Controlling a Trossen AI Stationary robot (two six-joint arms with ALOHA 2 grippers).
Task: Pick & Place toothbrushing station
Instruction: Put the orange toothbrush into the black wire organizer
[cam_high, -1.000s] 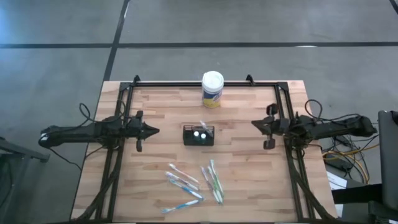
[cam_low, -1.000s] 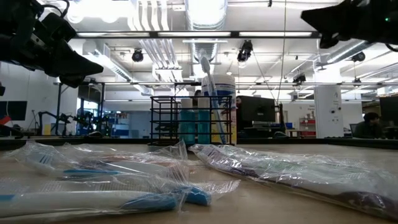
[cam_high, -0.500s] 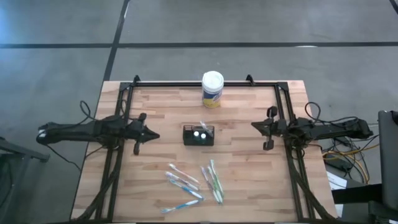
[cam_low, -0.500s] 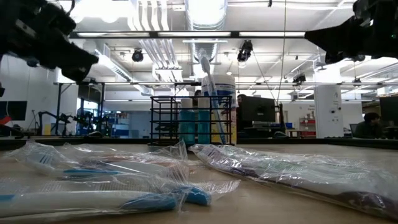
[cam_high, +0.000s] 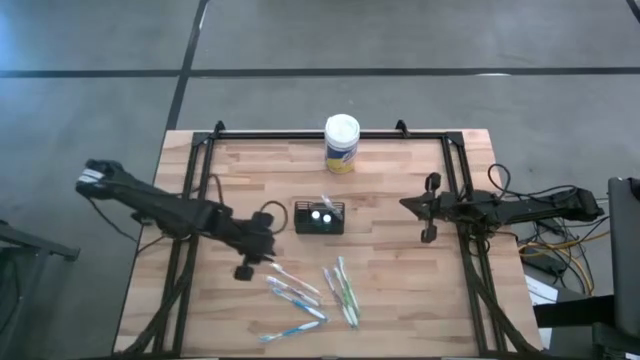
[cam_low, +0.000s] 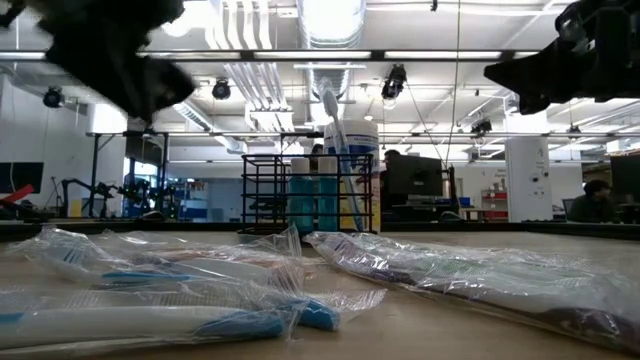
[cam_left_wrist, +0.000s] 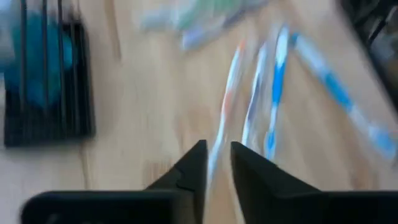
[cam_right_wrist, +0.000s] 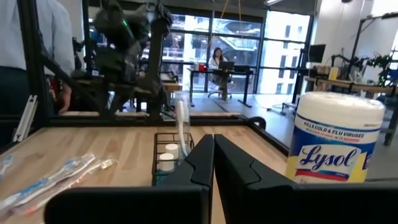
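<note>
The toothbrushing station (cam_high: 319, 218) is a small black slotted holder standing at the table's middle. A toothbrush and two blue white-capped tubes stand upright in it (cam_low: 307, 192). My left gripper (cam_high: 273, 252) hangs tipped downward to the near left of the holder. It is above the far ends of the wrapped toothbrushes (cam_left_wrist: 249, 106), and its fingers stand slightly open (cam_left_wrist: 217, 155) with nothing between them. My right gripper (cam_high: 403, 205) hovers shut at the right of the holder, pointing level toward it (cam_right_wrist: 213, 146).
Several toothbrushes in clear wrappers (cam_high: 305, 295) lie loose on the near half of the wooden table (cam_high: 400, 290). A white-lidded yellow-labelled wipes canister (cam_high: 342, 143) stands at the far edge. Black frame rails (cam_high: 195, 200) run along the table's left, right and far sides.
My left gripper has swung from the table's left side toward the middle and near edge, ending over the wrapped toothbrushes, and has tipped from level to pointing downward. My right gripper has sunk a little. The holder and toothbrushes have stayed put.
</note>
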